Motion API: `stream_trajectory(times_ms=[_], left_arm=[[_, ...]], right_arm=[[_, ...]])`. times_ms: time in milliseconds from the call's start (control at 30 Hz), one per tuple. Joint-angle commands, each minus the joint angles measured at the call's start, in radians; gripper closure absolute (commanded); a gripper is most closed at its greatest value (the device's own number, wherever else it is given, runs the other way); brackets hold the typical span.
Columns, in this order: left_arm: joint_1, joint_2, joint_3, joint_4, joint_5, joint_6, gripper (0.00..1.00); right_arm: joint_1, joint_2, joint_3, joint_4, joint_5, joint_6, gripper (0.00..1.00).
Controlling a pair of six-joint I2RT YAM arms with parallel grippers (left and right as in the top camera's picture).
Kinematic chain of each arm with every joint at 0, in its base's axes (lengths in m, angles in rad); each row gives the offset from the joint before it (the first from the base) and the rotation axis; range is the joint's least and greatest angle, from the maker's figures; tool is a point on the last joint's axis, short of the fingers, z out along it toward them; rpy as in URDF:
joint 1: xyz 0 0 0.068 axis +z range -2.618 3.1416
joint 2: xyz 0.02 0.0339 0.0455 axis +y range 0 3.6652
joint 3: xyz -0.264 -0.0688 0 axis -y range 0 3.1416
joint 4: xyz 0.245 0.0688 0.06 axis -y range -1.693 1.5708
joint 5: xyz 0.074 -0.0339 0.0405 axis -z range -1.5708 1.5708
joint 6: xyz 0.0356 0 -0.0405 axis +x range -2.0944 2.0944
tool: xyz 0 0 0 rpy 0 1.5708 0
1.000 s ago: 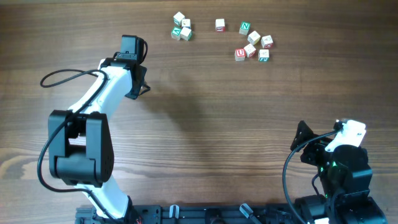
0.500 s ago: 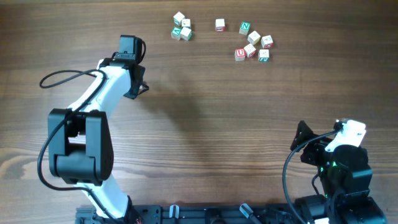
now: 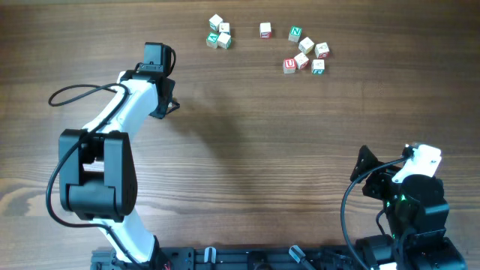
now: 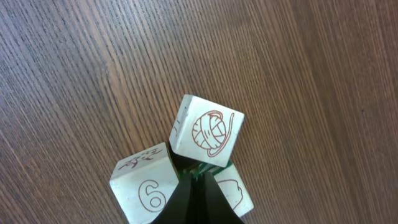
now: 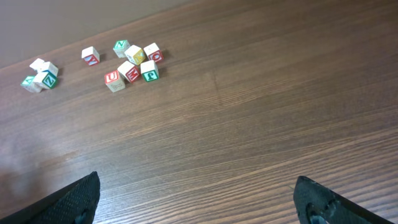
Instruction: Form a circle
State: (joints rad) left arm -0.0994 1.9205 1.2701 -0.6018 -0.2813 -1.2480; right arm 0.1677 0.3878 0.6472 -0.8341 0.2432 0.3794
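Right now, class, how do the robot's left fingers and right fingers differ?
The left fingers are shut to a point; the right fingers stand wide apart. The left fingers sit right at a clump of three cubes; the right fingers are far from the scattered cubes. Both are dark and hold nothing.

The bench point(image 3: 300, 150) is mid-brown wood with fine, darker grain streaks. The circle point(image 3: 219, 33) is 3 pale cream cubes, 1 of them with green print. In the left wrist view, the yarn cube point(image 4: 207, 130) bears a ball of yarn drawn in reddish-brown line. The 6 cube point(image 4: 144, 182) has a brown outlined numeral, and green shows between them. The left tool point(image 4: 198, 200) is black. Farther right, the U cube point(image 3: 289, 65) has a white letter on red and the N cube point(image 3: 295, 33) a white one on green.
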Motion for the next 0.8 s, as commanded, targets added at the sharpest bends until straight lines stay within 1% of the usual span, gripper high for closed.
stream_trajectory(times_ms=[0,767], left_arm=[[0.014,0.025,0.003,0.003,-0.016,-0.017,0.96],[0.014,0.042,0.003,0.03,0.0,-0.017,0.96]], right_arm=[[0.001,0.003,-0.004,0.002,-0.006,-0.01,0.0],[0.001,0.003,-0.004,0.002,-0.006,-0.01,0.0]])
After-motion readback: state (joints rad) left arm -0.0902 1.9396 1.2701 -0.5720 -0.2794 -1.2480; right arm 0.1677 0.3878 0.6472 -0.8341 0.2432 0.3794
